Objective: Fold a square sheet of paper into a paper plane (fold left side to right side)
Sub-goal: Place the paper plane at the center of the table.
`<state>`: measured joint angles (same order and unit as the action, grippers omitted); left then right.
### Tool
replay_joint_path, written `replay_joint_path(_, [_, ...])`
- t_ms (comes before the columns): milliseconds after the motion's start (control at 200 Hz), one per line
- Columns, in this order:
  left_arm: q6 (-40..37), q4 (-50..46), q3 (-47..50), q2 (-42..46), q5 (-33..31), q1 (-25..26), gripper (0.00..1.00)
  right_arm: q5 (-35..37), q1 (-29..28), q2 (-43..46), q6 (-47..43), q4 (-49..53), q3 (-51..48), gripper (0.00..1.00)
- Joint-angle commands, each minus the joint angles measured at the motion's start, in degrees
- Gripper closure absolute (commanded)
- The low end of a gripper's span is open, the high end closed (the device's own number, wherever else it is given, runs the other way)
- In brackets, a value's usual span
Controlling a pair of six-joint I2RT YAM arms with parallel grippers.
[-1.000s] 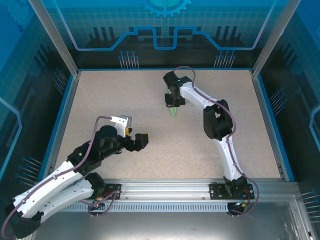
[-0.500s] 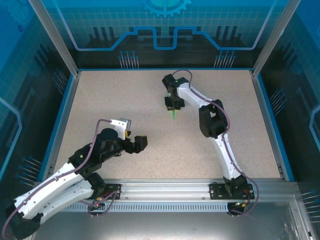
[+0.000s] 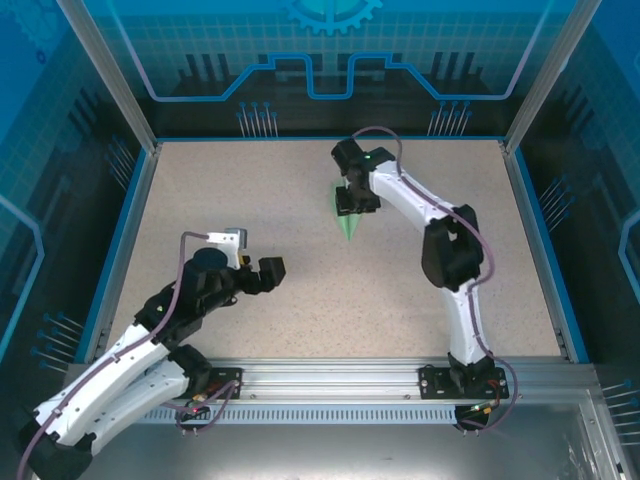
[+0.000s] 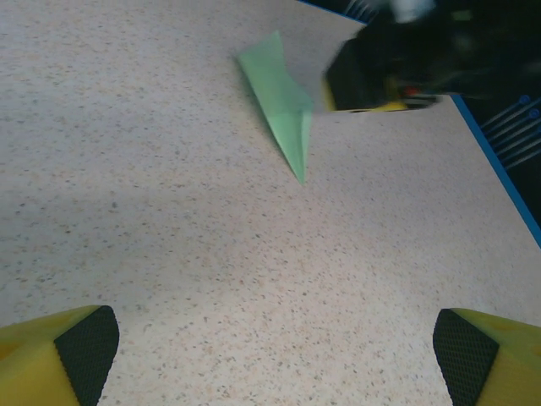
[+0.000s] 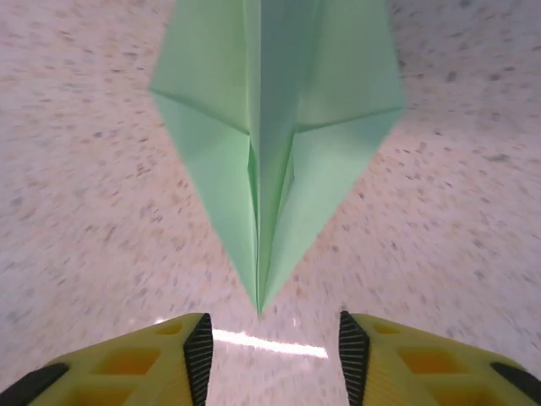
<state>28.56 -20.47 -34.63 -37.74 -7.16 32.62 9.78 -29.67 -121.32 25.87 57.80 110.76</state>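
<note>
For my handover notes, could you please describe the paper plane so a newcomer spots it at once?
On the speckled table, look to the far half, just ahead of the right gripper. The paper plane lies there: a pale green pointed dart, the only green thing.

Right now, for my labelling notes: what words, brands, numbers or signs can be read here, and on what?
No readable text.
The paper plane is plain green, unprinted.
The left gripper and right gripper carry no marks.
The blue back wall bears only a gear shape and line patterns, no letters.
</note>
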Motion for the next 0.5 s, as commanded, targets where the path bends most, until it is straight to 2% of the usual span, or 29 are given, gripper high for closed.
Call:
replay_joint_path(0, [0.15,0.22,-2.92,-1.38,2.48,-4.24,0.01,3.63,-0.5,11.52,-2.87,-2.02,-7.48,0.48])
replay_joint_path(60, [-1.0,0.07,-3.7,-2.58,1.85,-7.15,0.01,5.16,-0.35,18.87,-4.73,-5.61,-13.84,0.41])
replay_joint_path(130, [-2.73,0.61,-4.08,-3.66,-1.8,-9.77,0.01,7.59,0.05,27.46,-7.19,-10.85,-22.46,0.32])
replay_joint_path(180, [-4.37,1.68,-3.88,-4.24,-7.52,-10.72,0.01,9.99,0.78,34.04,-8.68,-14.36,-28.85,0.25])
replay_joint_path(285, [-9.48,6.56,-1.74,-5.33,-20.78,-11.08,0.01,15.11,3.49,46.57,-10.43,-22.98,-42.07,0.01])
replay_joint_path(360, [-14.47,11.52,0.71,-5.98,-26.12,-11.33,0.01,15.98,6.87,53.7,-10.66,-28.43,-51.04,0.01])
replay_joint_path(495, [-20.77,17.09,3.78,-8.16,-28.77,-12.23,0.01,12.55,16.03,62.17,-12.21,-39.81,-65.94,0.01])
